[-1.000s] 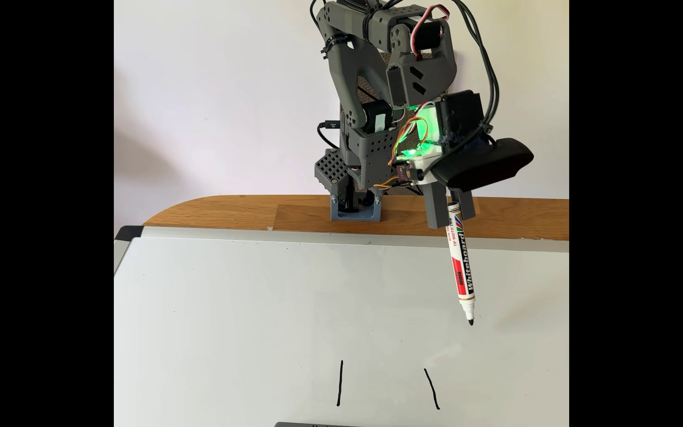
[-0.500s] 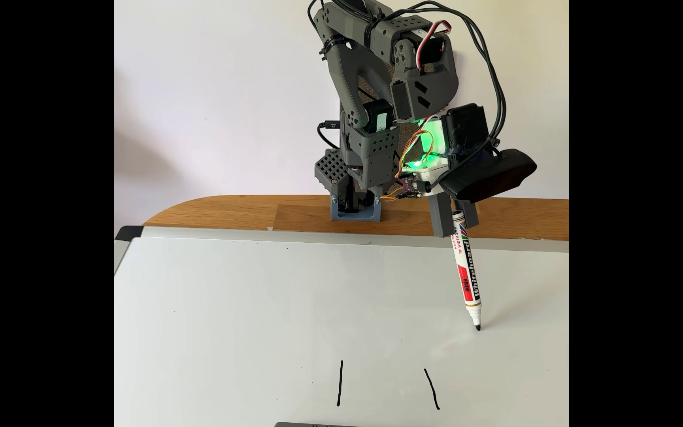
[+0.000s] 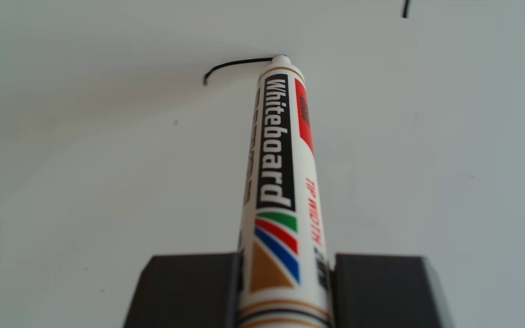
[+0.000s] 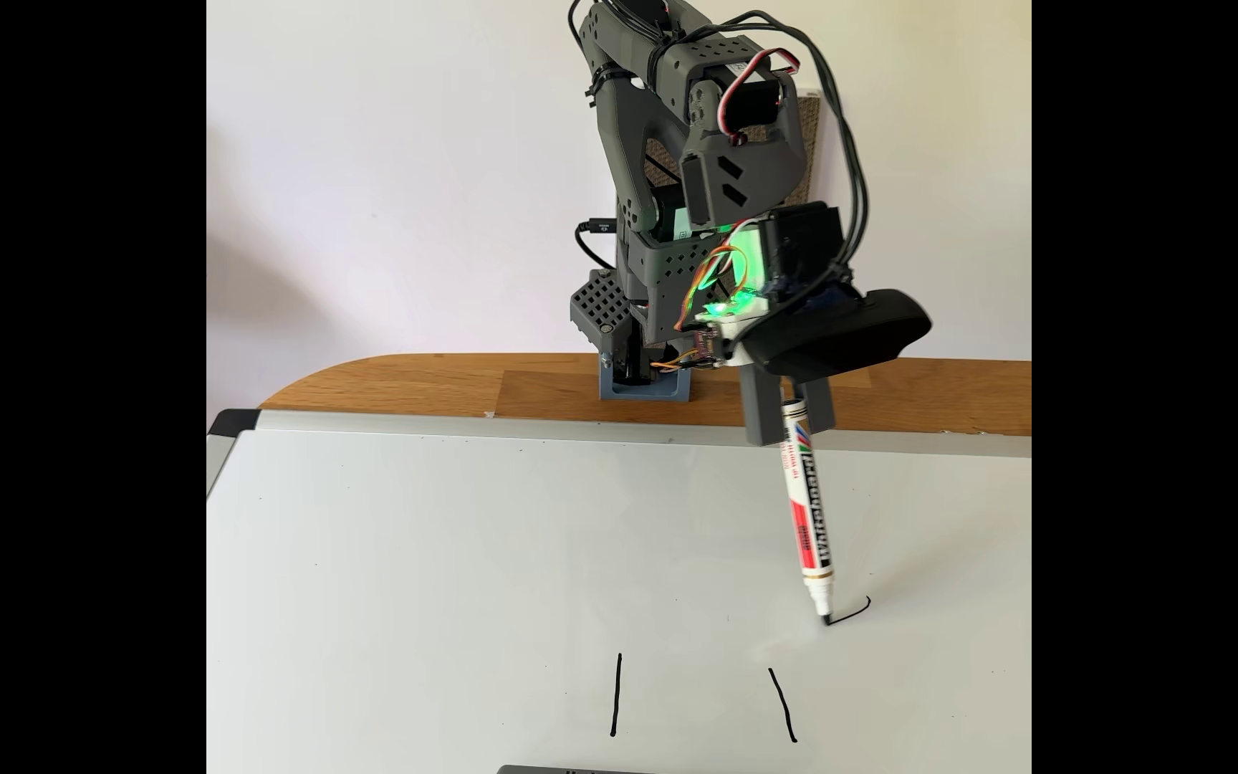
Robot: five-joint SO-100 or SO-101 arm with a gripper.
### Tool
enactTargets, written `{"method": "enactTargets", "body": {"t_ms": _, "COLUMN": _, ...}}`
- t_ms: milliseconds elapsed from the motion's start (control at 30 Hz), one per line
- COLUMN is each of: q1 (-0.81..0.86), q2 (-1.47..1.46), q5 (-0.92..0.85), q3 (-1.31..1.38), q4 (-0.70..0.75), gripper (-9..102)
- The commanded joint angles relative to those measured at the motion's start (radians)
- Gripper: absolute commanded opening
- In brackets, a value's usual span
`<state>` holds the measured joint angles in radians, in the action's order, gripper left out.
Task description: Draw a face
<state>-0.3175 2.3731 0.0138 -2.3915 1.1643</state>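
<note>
My gripper [image 4: 789,428] is shut on a white whiteboard marker [image 4: 808,513], which points down with its tip touching the whiteboard [image 4: 415,565]. A short curved black stroke [image 4: 853,612] runs rightward from the tip. Nearer the camera stand two short upright black lines, one on the left [image 4: 616,694] and one on the right [image 4: 783,704]. In the other view the marker [image 3: 281,176] rises between my dark fingers [image 3: 188,290], my gripper [image 3: 285,291] clamps its lower end, and the curved stroke [image 3: 232,67] trails left from the tip.
The whiteboard lies on a wooden table [image 4: 452,383], with the arm's base [image 4: 642,383] clamped behind the board's far edge. A dark grey object [image 4: 571,769] peeks in at the bottom edge. One line's end [image 3: 405,9] shows at the top of the other view.
The marker came down onto the board and slid left and toward the camera, leaving a new short curved stroke. The arm swung left with it.
</note>
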Motion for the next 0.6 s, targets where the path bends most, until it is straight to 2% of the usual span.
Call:
{"method": "enactTargets", "body": {"t_ms": 0, "q1": 0.063, "q2": 0.023, "q5": -0.009, "q3": 0.005, "q4": 0.012, "gripper": -1}}
{"method": "enactTargets", "body": {"t_ms": 567, "q1": 0.434, "q2": 0.032, "q5": -0.009, "q3": 0.012, "q4": 0.067, "gripper": -1}}
